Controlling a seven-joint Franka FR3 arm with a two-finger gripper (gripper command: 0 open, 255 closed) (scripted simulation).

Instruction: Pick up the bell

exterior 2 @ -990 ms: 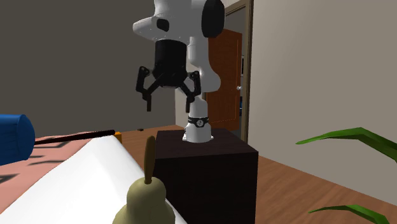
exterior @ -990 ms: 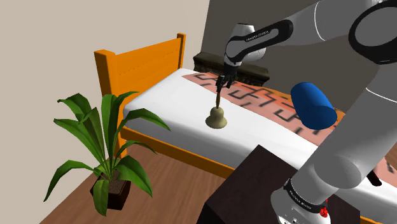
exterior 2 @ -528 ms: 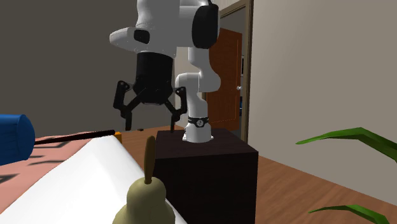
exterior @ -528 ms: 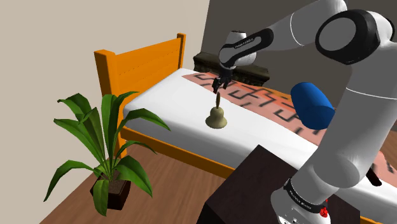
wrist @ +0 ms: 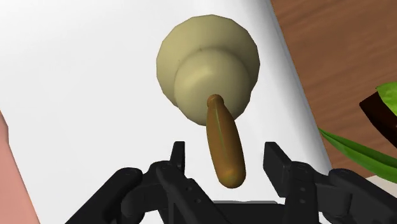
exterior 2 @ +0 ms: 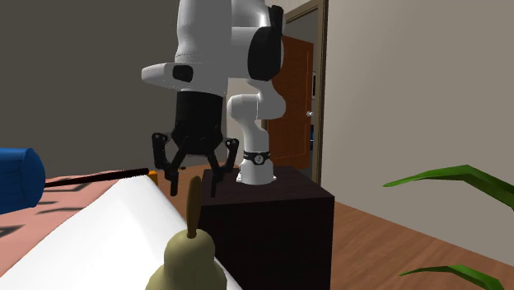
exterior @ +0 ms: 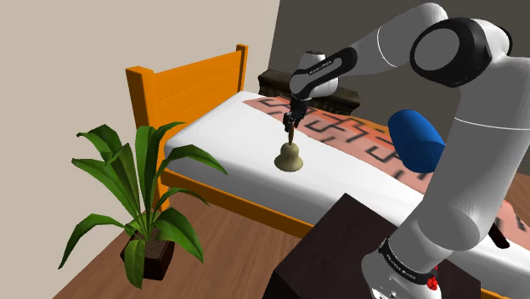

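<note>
The bell (exterior: pixel 289 159) stands upright on the white top of the bed (exterior: pixel 222 127), close to the long edge that drops to the wooden floor (exterior: pixel 238 246). In the wrist view that edge runs just beside the bell's rim. On the bell's other sides there is bare white sheet, well apart from the patterned pink strip (exterior: pixel 340 136) and the blue roll (exterior: pixel 416 140) lying on it. The bell has a pale yellowish, rounded body flaring to a wide rim, and a slim brown handle (wrist: pixel 225 149) rising from its crown. The gripper (exterior: pixel 292 121) hangs straight above it, spread wide, with its fingers (wrist: pixel 280 162) on either side of the handle's top and not touching it. On the floor beside the orange bed frame (exterior: pixel 183 89), a dark pot (exterior: pixel 153 259) holds a leafy green plant (exterior: pixel 140 170).
</note>
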